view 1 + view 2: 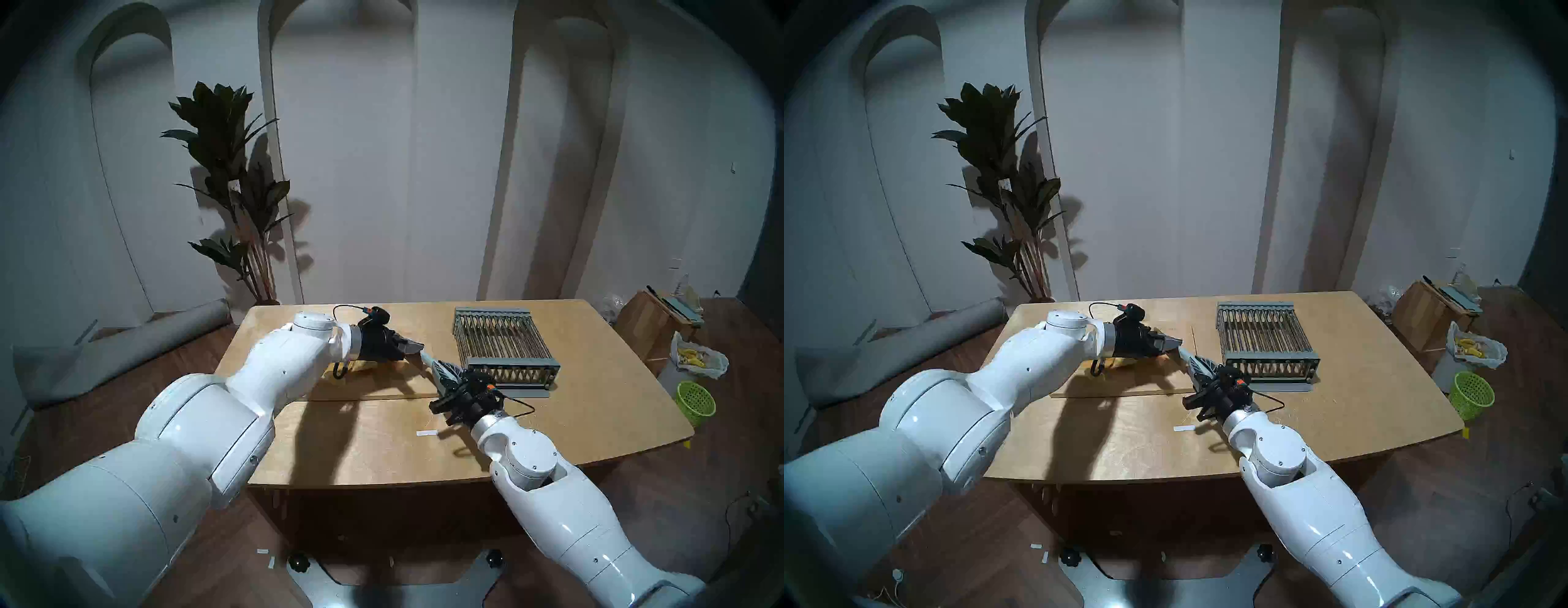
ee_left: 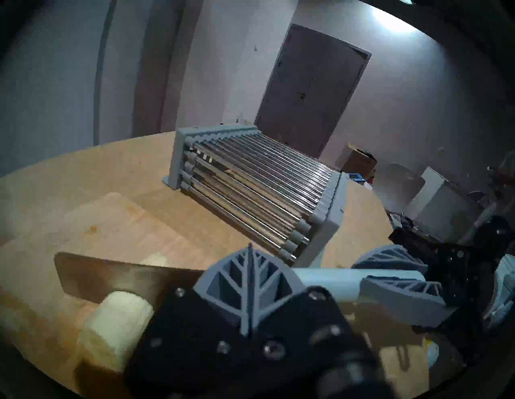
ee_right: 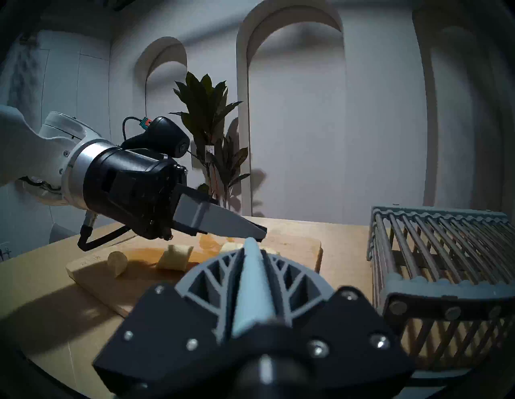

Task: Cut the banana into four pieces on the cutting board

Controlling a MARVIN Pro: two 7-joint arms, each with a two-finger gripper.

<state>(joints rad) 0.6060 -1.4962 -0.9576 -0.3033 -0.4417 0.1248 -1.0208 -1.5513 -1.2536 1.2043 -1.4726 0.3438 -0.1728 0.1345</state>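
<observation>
1. Broadly, the wide pale wooden tabletop [image 1: 424,446] carries everything, with the grey slatted metal rack [image 1: 500,344] toward my right.
2. Left of the rack lies the light rectangular wooden cutting board [image 3: 92,275] with its orange-brown stain, flat on the tabletop.
3. My left end effector [image 3: 257,232] hangs just above the board with its grey fingers pressed together and nothing between them.
4. My right end effector [image 2: 401,281] is clamped on the pale grey-blue handle of the knife [image 2: 328,278], whose dark flat blade [image 2: 117,274] reaches over the board and stands on edge against the fruit.
5. The peeled cream-yellow banana [image 3: 174,257] sits on the board already divided: from my right wrist I see a rounded end piece [image 3: 117,262], a middle chunk, and more pale flesh beyond it, partly hidden behind the handle. I cannot tell whether that last part is one piece or two.
6. I judge that the cutting is in its late stage, with the blade at the remaining length.
7. Next, I judge, the left fingers should steady that length while the blade presses straight down, without scattering the loose chunks.
</observation>
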